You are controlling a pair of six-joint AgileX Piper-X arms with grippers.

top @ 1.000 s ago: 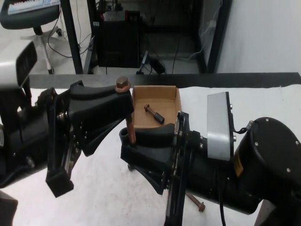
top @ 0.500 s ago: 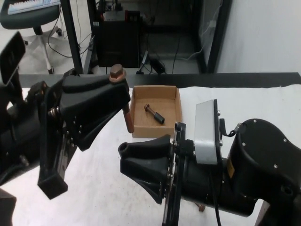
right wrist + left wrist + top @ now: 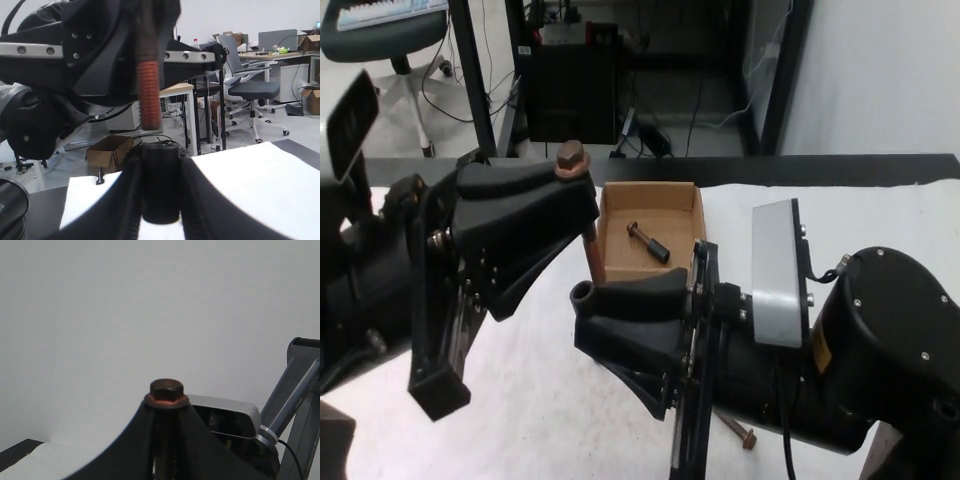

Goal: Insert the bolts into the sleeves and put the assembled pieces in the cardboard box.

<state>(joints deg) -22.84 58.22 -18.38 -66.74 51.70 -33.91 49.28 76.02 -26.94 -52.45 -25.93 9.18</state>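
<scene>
Left gripper (image 3: 578, 205) is clamped on the bolt (image 3: 149, 95), with the head above its fingers and the thread hanging below. Right gripper (image 3: 608, 303) is clamped on the sleeve (image 3: 160, 182), mouth up, just under the bolt tip. The tip looks slightly off the bore's centre, so I judge it best to align first, then lower straight and gently. Box (image 3: 698, 225) lies beyond both grippers.

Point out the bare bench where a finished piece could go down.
Bare bench runs right of the cardboard box to the far edge. A second patch lies near, between the two arms. Crowded: in front of the box, where the left gripper holds a bolt over the right gripper's sleeve.
</scene>
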